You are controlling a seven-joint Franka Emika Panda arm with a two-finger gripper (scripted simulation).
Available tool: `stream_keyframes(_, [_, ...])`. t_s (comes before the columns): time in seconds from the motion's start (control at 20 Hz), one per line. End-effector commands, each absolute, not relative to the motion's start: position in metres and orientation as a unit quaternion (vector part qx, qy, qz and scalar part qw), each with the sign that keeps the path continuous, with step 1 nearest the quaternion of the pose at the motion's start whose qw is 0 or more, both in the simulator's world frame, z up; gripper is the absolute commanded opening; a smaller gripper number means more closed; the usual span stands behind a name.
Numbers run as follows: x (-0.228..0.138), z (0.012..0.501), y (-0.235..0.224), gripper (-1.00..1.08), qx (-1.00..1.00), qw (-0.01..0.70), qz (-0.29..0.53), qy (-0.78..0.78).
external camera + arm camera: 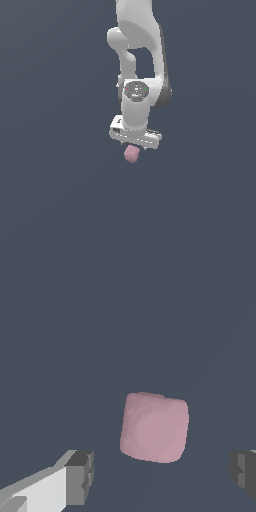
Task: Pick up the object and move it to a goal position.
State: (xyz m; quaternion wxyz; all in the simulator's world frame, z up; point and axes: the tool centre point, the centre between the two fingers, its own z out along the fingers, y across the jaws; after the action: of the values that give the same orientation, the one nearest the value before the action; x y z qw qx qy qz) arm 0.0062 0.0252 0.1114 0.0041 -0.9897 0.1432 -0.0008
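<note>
The pink block (131,154) is small, matte and round-edged, and lies on the dark grey floor just below the white hand in the exterior view. My gripper (135,145) hangs over it, pointing down. In the wrist view the block (154,427) sits between the two fingers' lines, a little beyond their tips. My gripper (162,473) is open wide and empty. One dark pad (80,477) is clear of the block on one side. The other pad (244,472) is farther off at the frame's edge. Neither pad touches the block.
The flat dark grey floor (55,200) fills both views. The white arm (137,45) rises from the hand to the top of the exterior view. No other objects or goal marker are in view.
</note>
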Motion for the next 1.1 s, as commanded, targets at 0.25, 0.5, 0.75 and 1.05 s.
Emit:
stream_keyframes(0.25, [0.007,0.094,0.02,1.0,-0.98,0.001,0.0,0.2])
stream_keyframes(0.5, [0.007,0.09,0.019,1.0,-0.977,0.0,0.0,0.213])
stream_keyframes(0.75, [0.007,0.086,0.02,1.0,-0.978,0.0,0.0,0.211])
stream_keyframes(1.05, [0.006,0.06,0.019,1.0,-0.977,0.0,0.0,0.212])
